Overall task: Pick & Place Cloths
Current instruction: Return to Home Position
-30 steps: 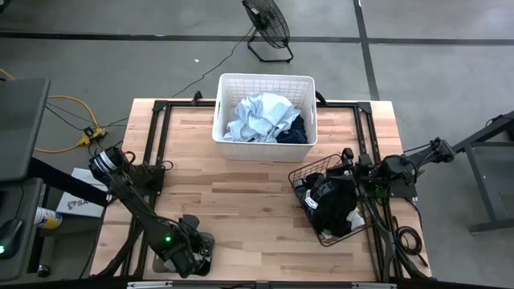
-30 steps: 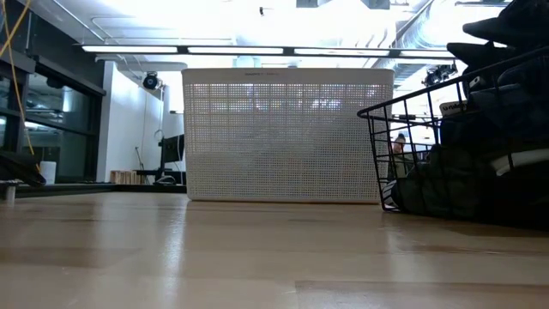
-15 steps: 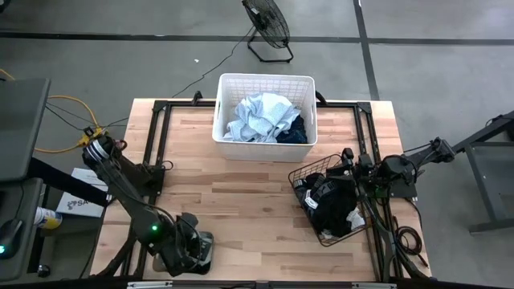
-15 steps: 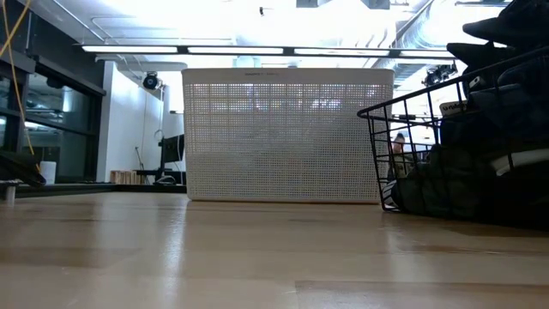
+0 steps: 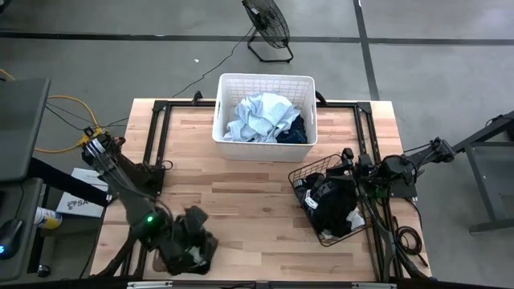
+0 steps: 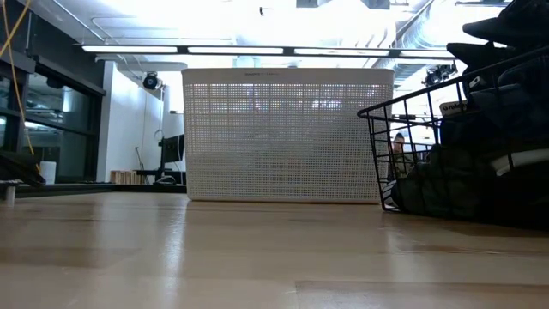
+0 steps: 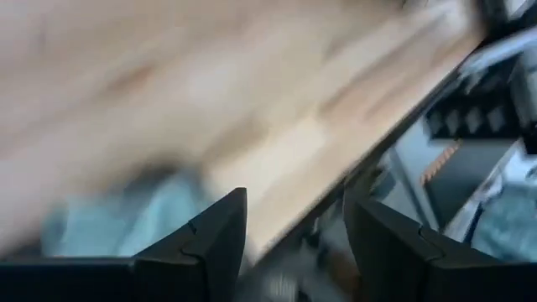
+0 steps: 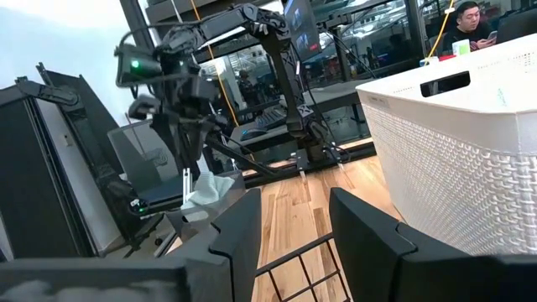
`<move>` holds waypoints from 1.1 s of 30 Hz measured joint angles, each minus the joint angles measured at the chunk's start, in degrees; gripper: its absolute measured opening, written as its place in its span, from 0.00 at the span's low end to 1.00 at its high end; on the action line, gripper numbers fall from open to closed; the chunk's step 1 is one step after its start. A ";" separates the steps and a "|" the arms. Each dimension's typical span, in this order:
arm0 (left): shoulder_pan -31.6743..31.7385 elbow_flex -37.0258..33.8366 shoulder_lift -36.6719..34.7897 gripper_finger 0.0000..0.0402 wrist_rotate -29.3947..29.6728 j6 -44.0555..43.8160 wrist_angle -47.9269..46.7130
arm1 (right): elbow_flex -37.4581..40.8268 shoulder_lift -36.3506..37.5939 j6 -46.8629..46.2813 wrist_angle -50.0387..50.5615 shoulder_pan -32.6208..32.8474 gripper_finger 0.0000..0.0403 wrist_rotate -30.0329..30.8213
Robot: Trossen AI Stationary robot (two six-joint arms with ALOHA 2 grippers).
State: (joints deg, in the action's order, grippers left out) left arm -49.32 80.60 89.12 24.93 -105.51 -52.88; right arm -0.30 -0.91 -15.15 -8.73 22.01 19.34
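The white laundry basket (image 5: pixel 265 78) stands at the table's far middle with a light blue cloth (image 5: pixel 259 116) and a dark navy one (image 5: pixel 295 130) inside. The black wire basket (image 5: pixel 303 172) at the right holds black cloths (image 5: pixel 333 205). My left gripper (image 5: pixel 193 245) hangs over the table's near left corner, its fingers apart (image 7: pixel 294 243). A pale cloth (image 8: pixel 208 190) shows right at its fingertips and beside one finger (image 7: pixel 126 222). My right gripper (image 8: pixel 289 231) waits open by the wire basket's far right side (image 5: pixel 347 155). My left gripper points slanting down over the near left corner. The pale cloth (image 7: pixel 126 222) shows beside one finger, not in the gap between the two. The wrist view is blurred, and I cannot tell whether the gripper touches the cloth.
Bare wood (image 5: pixel 241 193) lies between the two baskets and my left arm. Black frame rails (image 5: pixel 161 136) run along the table's left and right sides. A fan (image 5: pixel 267 24) stands on the floor beyond the far edge. A person (image 8: pixel 470 21) sits far off in the room.
My left gripper has risen above the table's near left corner and rolled about its own axis. The arm's elbow has lifted with it. The baskets, the cloths in them and my right arm have kept still.
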 joint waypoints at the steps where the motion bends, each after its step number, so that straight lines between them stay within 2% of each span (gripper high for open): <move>1: 0.74 0.67 0.00 0.48 2.22 1.99 0.01 | 0.00 0.00 0.00 0.00 -0.01 0.33 0.02; 11: 11.15 1.71 -0.05 0.48 6.03 18.68 1.64 | 0.00 0.00 -0.01 0.00 0.01 0.33 0.02; 15: 14.81 0.73 -0.05 0.48 2.93 16.71 -2.68 | 0.00 0.00 -0.01 0.00 -0.01 0.33 0.02; 22: 13.96 -5.85 -0.05 0.48 -6.26 8.02 -8.95 | 0.00 0.00 -0.01 0.00 0.01 0.33 0.01; 26: 13.01 -11.63 -0.05 0.48 -12.24 3.54 -5.11 | 0.00 0.00 -0.01 0.01 0.01 0.33 -0.01; 29: 12.38 -15.26 -0.02 0.48 -14.51 1.71 -0.64 | 0.00 0.00 -0.01 0.02 0.01 0.33 -0.01; 33: 10.77 -16.88 -0.02 0.48 -18.41 -0.25 0.86 | 0.00 0.00 -0.01 0.02 -0.01 0.33 -0.01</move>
State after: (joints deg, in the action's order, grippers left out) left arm -38.55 63.72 89.10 6.51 -105.76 -52.02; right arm -0.30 -0.91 -15.16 -8.71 22.00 19.33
